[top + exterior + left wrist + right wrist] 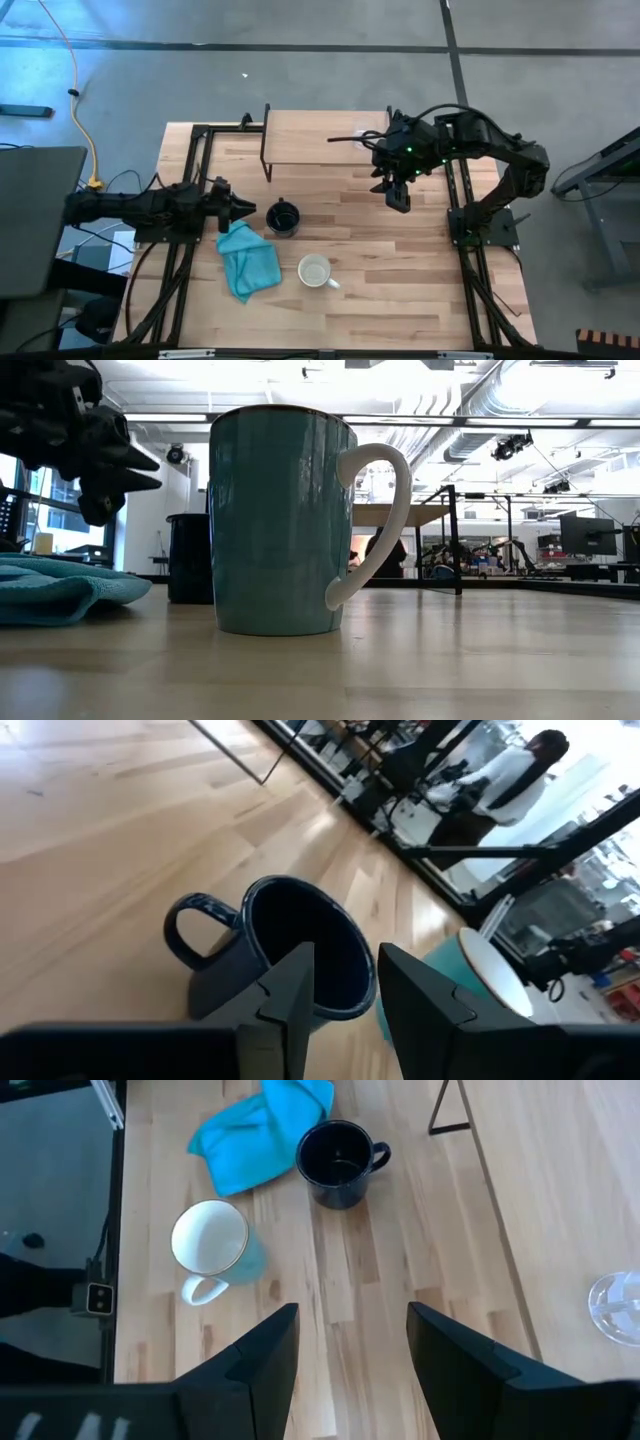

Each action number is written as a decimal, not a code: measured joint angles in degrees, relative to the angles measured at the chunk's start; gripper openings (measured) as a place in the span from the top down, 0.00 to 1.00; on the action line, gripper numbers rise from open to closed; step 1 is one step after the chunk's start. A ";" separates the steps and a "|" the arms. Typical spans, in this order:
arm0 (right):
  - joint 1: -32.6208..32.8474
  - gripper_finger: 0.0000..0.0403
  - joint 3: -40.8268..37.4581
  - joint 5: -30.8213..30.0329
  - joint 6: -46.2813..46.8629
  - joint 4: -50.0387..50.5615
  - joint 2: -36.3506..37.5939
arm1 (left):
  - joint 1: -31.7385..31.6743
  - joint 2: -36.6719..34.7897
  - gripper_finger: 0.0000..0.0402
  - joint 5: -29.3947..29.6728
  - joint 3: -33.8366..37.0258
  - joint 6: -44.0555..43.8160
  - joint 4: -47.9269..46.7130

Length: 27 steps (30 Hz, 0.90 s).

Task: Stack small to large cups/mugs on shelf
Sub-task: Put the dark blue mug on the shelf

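Left hand (243, 210) hovers open and empty beside the black mug (283, 217), cloth (247, 260) just below. The teal mug (315, 271) waits mid-bench. Right hand (398, 196), open, empty, hangs beside the shelf (325, 137). Risk: a finger clipping the rim could tip that mug.

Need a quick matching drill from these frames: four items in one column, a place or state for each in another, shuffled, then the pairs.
Items:
1. black mug
2. teal mug
3. glass cup
4. cloth

Places or states:
A. on the shelf, under the right tool
B. crumpled beside the black mug, below the left tool
C. white inside, white handle, nearest the table's front edge
D. just ahead of the left tool's open fingers

Pairs: 1-D, 2-C, 3-A, 4-B
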<state>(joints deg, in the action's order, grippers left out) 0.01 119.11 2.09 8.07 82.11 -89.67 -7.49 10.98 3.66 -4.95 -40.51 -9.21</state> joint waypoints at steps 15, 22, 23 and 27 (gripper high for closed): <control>-1.29 0.56 0.00 -0.13 -1.07 -2.58 0.00 | 0.00 19.37 0.74 0.06 -11.50 1.32 -1.66; -1.26 0.56 0.00 -0.12 -1.70 -2.56 0.00 | 0.00 33.14 0.74 -0.86 -22.12 7.12 -12.18; -1.27 0.56 0.00 -0.12 -1.70 -2.56 0.00 | 0.00 34.84 0.74 -1.43 -23.27 7.82 -12.62; -1.27 0.56 0.00 -0.13 -1.70 -2.28 0.00 | 0.00 40.92 0.74 -1.90 -27.13 9.14 -13.98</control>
<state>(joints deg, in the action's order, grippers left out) -1.26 119.11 1.96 6.37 79.82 -89.67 -7.49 51.90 1.77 -32.08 -31.36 -23.19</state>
